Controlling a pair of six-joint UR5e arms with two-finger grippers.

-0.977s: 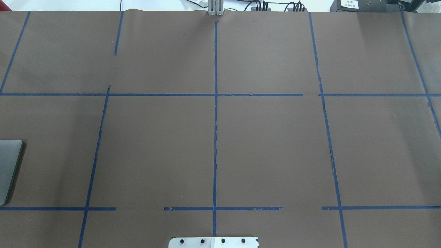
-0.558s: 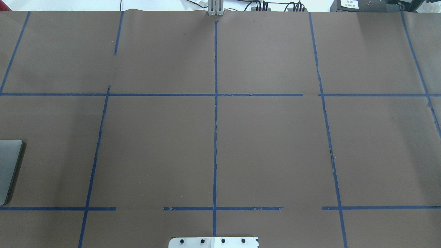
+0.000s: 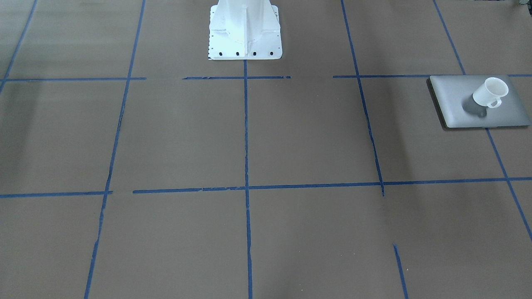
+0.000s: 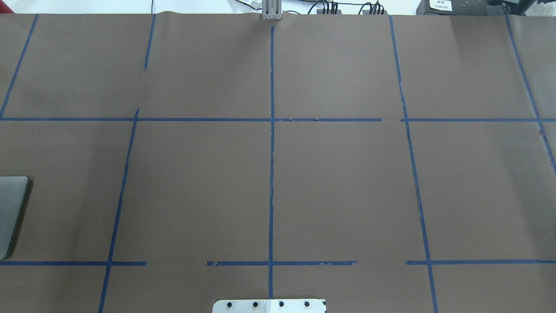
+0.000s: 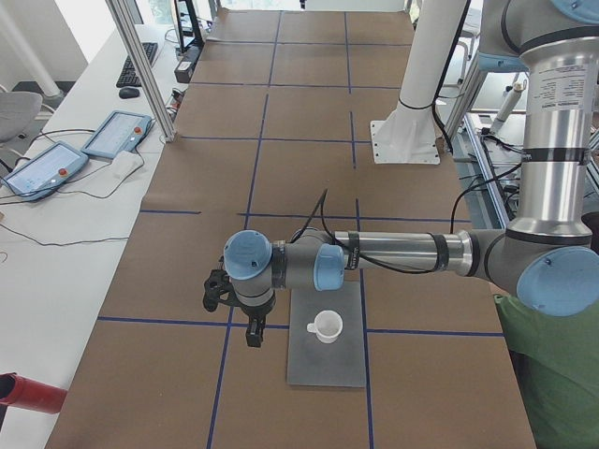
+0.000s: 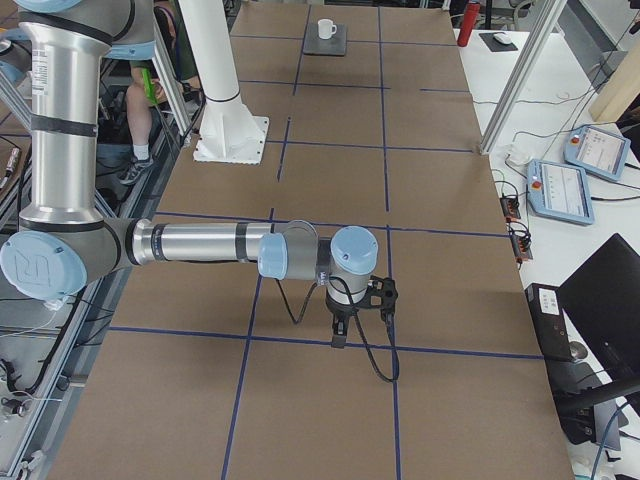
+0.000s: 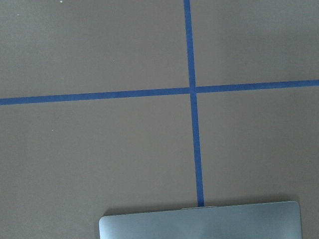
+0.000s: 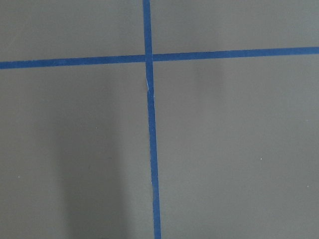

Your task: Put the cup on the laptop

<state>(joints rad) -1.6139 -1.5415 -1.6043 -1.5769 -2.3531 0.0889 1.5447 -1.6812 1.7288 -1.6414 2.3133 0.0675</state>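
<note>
light: even, bright | shadows: soft, cup (image 3: 490,92) shades laptop (image 3: 508,115) | focus: sharp

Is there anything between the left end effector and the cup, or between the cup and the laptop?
Nothing visible. The cup already stands upright on the laptop lid. The left end effector hangs beside the laptop, over the table, apart from the cup, with only bare lid between them.
</note>
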